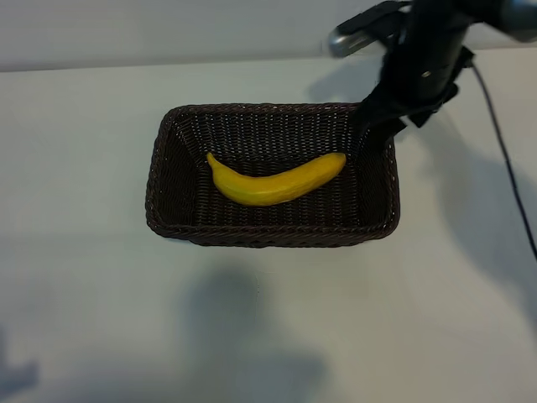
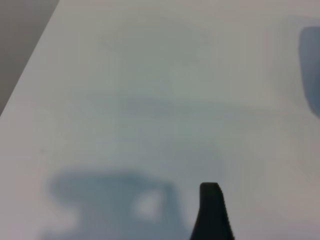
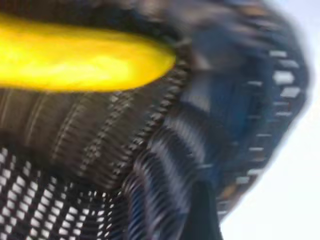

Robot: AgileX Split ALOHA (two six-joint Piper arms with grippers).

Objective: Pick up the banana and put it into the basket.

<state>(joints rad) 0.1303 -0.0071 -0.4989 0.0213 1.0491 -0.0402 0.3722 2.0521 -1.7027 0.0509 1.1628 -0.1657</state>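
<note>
Your right pincer (image 1: pixel 379 133) hangs released, holding nothing, over the basket's (image 1: pixel 168 180) far right corner, just beside the banana's (image 1: pixel 277 181) right end. You see the banana lying alone on the basket floor, curved, apart from the pincer. Your left pincer (image 2: pixel 212 210) stands open too, over bare bench (image 1: pixel 84 319), away from the basket.

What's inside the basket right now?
One banana lies across the floor of the basket. The right gripper covers the far right corner, so that spot cannot be checked.
</note>
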